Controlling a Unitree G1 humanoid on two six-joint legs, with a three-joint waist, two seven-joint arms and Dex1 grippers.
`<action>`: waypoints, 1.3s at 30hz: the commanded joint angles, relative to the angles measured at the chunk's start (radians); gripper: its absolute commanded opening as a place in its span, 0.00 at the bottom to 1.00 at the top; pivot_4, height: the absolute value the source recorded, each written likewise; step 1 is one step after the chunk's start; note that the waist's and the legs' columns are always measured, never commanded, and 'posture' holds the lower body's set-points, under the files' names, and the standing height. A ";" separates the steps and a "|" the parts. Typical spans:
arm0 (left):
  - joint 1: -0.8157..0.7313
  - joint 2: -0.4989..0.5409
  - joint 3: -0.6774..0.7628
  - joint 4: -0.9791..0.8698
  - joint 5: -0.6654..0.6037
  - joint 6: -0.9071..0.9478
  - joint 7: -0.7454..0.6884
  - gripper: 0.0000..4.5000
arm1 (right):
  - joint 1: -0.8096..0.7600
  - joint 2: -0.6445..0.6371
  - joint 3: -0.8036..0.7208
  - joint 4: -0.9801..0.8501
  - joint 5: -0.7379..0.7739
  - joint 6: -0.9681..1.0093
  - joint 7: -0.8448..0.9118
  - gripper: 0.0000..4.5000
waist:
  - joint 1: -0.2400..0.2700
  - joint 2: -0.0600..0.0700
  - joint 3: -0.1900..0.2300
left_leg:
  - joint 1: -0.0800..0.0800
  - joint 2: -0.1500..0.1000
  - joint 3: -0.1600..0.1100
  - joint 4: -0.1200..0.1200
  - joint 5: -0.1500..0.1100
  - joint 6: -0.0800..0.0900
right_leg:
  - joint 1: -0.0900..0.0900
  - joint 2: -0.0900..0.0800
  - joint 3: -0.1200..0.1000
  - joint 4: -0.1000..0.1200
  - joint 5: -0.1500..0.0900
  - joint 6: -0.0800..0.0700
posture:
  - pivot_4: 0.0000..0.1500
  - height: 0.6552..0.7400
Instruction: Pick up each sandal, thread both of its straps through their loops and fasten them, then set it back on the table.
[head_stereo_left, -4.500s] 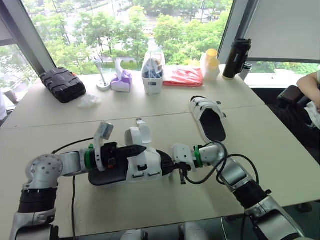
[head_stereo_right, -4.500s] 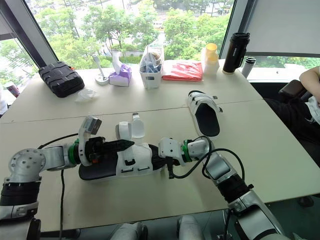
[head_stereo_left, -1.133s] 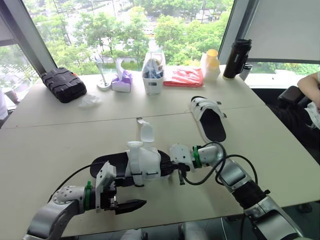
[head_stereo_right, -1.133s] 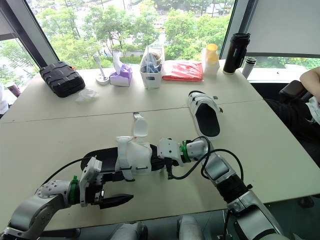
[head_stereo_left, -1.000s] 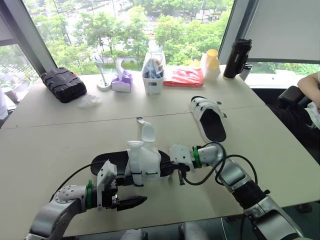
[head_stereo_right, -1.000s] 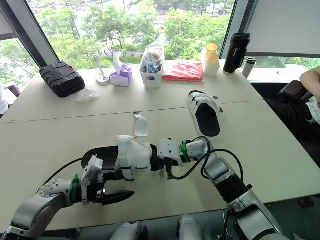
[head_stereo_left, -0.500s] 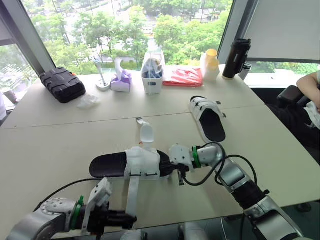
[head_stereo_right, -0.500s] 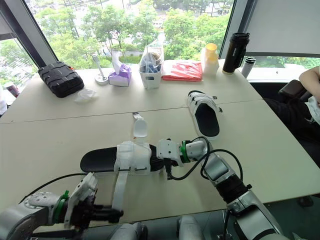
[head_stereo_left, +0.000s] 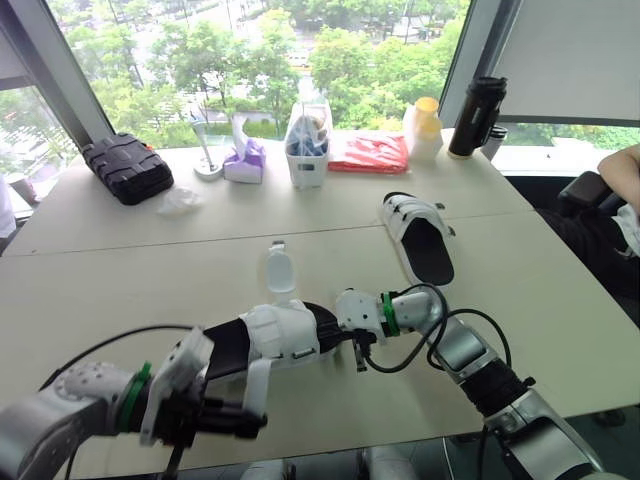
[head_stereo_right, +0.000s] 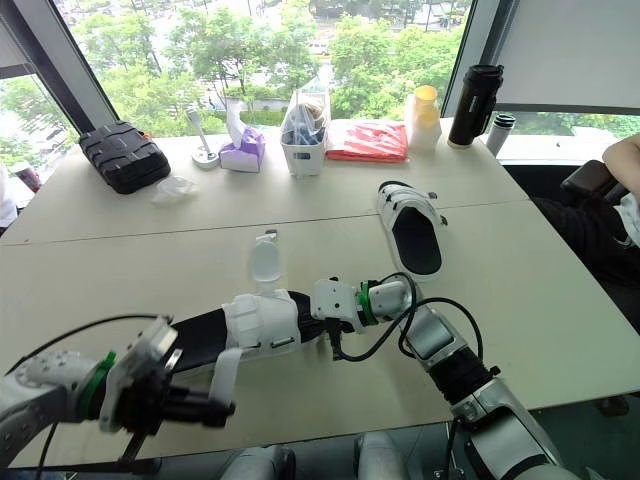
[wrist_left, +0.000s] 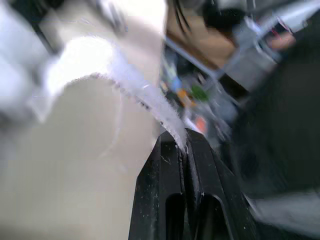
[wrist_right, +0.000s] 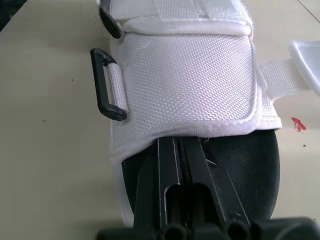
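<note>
white strap (wrist_left: 134, 84) in left gripper (wrist_left: 182, 145); right gripper (wrist_right: 178, 142) holds sandal (wrist_right: 186, 75)

You've got one sandal (head_stereo_left: 285, 335) at lower centre of the frame, its strap (head_stereo_left: 260, 385) trailing toward the bottom left. The other sandal (head_stereo_left: 422, 245) sits right of centre, with the case (head_stereo_left: 125, 168) upper left and the flask (head_stereo_left: 472, 115) upper right.

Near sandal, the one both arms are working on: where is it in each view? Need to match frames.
Left eye view: near sandal low centre, between the arms.
Right eye view: low, just left of centre.
Left wrist view: its white strap, pinched in the left tool.
Right wrist view: its white upper, close up, with the right tool shut at the upper's edge.
Shared landmark: that white upper with its black loop.
</note>
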 joint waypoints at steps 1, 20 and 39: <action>-0.084 -0.064 0.036 0.061 -0.066 0.028 0.081 0.01 | 0.002 0.001 0.015 0.014 -0.021 0.004 0.001 0.00 | -0.002 0.000 0.000 | 0.000 0.000 0.000 0.000 0.000 0.000 | 0.000 0.000 0.000 0.000 0.000 0.001 | 1.00 1.00; -0.282 -0.319 0.087 0.327 -0.214 0.251 0.381 0.86 | 0.004 -0.004 0.014 0.004 -0.024 0.012 -0.006 0.00 | 0.004 -0.001 -0.001 | 0.000 -0.001 -0.001 0.000 0.001 -0.003 | 0.000 -0.001 0.000 0.001 0.002 0.003 | 1.00 1.00; -0.456 -0.462 0.192 0.387 -0.427 0.345 0.673 0.86 | 0.010 -0.006 0.016 -0.002 -0.022 0.015 -0.006 0.00 | 0.005 -0.002 -0.001 | -0.001 -0.002 -0.001 0.001 0.003 -0.006 | 0.000 -0.001 0.000 0.001 0.003 0.002 | 1.00 1.00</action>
